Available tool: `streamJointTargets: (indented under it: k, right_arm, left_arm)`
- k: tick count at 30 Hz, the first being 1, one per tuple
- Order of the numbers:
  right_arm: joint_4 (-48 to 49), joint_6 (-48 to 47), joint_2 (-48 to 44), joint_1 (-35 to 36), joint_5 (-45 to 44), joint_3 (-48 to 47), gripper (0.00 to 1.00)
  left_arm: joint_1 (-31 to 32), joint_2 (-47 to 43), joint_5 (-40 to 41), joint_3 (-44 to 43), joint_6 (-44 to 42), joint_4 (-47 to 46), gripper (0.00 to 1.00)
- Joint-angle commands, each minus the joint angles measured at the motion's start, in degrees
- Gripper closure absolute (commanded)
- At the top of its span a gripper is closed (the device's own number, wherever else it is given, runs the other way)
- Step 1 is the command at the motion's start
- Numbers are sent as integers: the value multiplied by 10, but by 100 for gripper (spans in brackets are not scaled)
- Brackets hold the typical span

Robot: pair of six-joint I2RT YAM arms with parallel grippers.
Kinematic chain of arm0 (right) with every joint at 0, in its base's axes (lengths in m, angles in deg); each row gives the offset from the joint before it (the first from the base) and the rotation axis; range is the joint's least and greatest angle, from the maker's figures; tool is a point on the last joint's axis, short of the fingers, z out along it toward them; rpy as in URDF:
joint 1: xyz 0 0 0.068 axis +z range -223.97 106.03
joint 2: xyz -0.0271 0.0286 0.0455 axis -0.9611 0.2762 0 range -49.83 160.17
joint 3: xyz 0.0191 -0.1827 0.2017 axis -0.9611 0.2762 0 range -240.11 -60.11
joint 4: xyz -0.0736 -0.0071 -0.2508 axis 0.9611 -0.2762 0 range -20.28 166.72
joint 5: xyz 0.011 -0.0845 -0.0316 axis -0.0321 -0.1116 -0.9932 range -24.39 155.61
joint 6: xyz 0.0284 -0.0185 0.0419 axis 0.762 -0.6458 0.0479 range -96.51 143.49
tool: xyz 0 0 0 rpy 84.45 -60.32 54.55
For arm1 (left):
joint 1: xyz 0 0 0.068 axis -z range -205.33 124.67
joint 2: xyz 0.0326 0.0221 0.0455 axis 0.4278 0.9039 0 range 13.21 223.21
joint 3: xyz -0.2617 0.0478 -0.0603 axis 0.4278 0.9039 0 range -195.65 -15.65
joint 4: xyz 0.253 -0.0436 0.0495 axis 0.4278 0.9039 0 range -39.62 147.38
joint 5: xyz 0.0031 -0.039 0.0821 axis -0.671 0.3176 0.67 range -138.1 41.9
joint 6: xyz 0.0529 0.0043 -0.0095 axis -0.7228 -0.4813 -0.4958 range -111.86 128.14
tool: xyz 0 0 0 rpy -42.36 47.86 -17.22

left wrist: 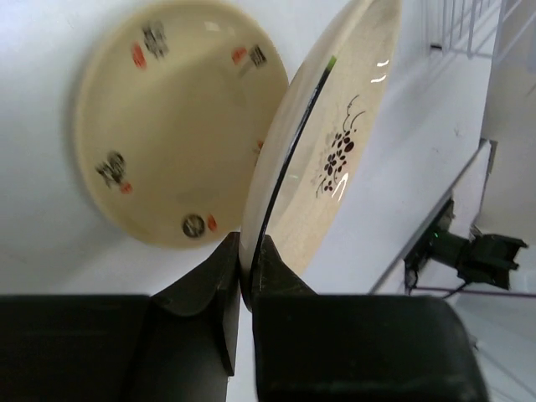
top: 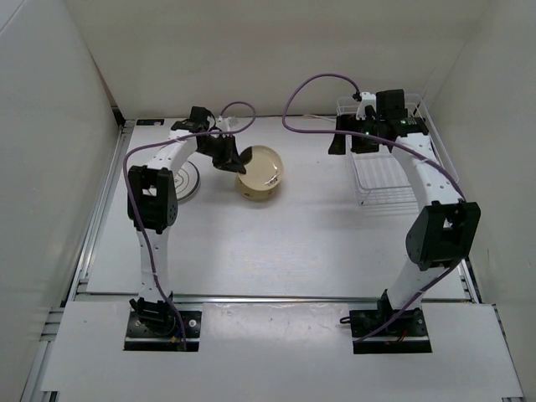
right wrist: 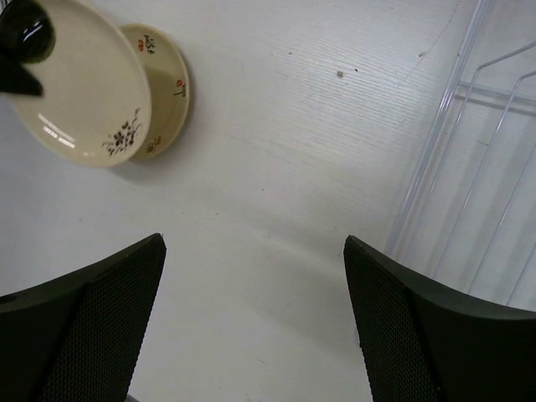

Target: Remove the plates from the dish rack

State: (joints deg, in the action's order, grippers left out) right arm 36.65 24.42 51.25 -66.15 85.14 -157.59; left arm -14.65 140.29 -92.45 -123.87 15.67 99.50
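While a grey plate [top: 188, 181] lies near the left edge of the counter [top: 301, 243], the left gripper [left wrist: 249, 266] clamps the rim of a tilted flowered plate [left wrist: 335, 142] above a flat spotted plate [left wrist: 167, 126]. The right gripper [right wrist: 255, 310], jaws spread, hovers by the dish rack [top: 381, 180] in the far right corner.

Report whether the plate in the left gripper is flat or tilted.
Tilted: the held plate is tipped partway, its rim pinched by the left gripper, near a flat plate.
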Motion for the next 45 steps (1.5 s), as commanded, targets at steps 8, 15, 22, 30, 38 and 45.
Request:
streamJointTargets:
  k: [8,15,22,30,38,45]
  right_arm:
    - [13,7,-71,-6,32,35,9]
    - [13,13,-76,-6,43,41,9]
    - [13,23,-76,-6,53,41,9]
    - [18,29,-76,-6,64,53,9]
    - [18,34,-83,-6,83,64,7]
    - [18,34,-99,-6,95,82,7]
  left_arm:
    - [-13,62,1,-81,-29,7,90]
    - [-13,91,-5,-61,-40,12,90]
    - [-13,102,1,-56,-40,23,85]
    - [-13,91,28,-56,-40,28,16]
    - [-1,59,65,-56,-40,28,10]
    - [23,26,219,-61,-45,23,6]
